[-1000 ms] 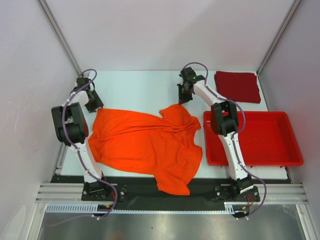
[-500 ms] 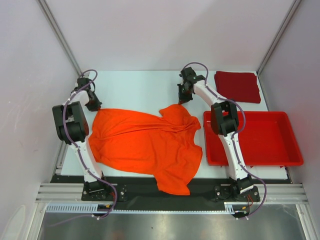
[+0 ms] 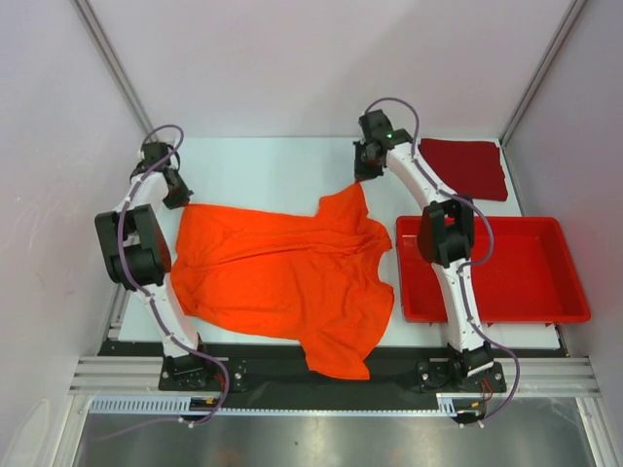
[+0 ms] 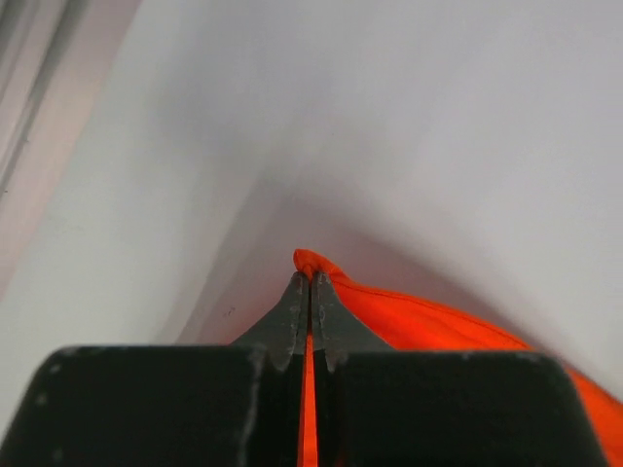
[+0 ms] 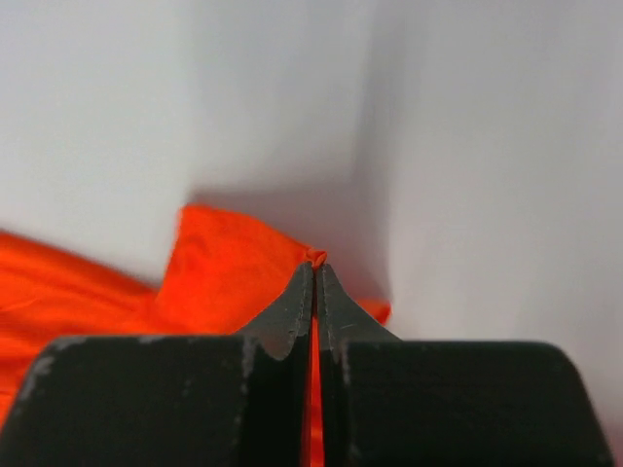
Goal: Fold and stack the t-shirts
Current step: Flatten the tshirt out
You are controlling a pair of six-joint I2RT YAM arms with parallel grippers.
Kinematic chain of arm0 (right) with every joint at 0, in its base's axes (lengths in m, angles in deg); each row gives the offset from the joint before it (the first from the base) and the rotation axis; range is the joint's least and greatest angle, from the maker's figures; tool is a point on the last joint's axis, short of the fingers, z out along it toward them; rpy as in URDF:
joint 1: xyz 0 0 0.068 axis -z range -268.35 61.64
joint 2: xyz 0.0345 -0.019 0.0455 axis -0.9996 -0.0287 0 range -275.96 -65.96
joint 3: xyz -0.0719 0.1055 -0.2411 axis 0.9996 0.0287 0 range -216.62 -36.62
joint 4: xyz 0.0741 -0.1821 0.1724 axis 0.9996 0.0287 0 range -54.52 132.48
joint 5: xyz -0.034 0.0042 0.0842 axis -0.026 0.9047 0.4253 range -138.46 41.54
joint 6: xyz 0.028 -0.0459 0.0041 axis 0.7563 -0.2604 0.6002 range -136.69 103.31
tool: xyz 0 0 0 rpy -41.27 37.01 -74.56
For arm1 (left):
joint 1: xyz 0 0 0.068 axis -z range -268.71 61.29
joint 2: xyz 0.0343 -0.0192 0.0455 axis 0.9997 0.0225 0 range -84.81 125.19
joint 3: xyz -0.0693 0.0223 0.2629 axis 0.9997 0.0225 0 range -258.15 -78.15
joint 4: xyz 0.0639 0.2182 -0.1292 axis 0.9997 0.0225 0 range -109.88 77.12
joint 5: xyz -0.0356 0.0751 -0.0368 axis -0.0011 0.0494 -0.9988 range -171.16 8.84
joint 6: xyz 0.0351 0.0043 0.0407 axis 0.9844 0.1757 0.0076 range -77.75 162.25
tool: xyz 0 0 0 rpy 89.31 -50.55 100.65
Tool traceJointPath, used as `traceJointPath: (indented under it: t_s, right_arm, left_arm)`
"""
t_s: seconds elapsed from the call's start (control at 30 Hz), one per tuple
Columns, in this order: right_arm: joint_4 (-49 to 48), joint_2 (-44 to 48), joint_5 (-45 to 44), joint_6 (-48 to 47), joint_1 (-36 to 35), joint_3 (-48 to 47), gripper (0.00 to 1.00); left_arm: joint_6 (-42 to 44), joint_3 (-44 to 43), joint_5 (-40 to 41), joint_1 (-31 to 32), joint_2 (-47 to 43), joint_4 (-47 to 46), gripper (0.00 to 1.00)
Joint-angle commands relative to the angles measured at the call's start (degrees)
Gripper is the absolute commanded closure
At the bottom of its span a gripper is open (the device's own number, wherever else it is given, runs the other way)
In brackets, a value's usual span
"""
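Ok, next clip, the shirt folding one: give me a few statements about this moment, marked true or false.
1. The left gripper and the right gripper are each shut on the orange t-shirt. True.
2. The dark red t-shirt lies inside the red tray. False: it lies folded on the table, beyond the tray's far side.
3. The orange t-shirt is folded into a neat square. False: it lies spread out and unfolded between the two arms.
4. The grippers hold the orange t-shirt along its far edge, one towards each end. True.
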Motion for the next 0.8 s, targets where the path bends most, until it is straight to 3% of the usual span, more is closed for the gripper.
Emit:
traceJointPath:
  t_s: [0.0,0.37,0.77]
  right_arm:
    - [0.73,8.98,-2.06,0.12,0.36,-3.95,1.00]
    - [-0.15,16.54,-0.92,-0.94,0.01,-3.24,1.00]
    - [-5.41,16.72,-1.71,-1.64,-0.34,-7.45,1.00]
  left_arm:
    - [-0.26,-1.25,1.31,0.05,-7.34,-0.19,1.00]
    - [-2.99,1.65,0.60,-1.18,-17.54,-0.98,1.00]
    - [-2.90,1.92,1.22,-2.85,-19.31,-1.85,1.00]
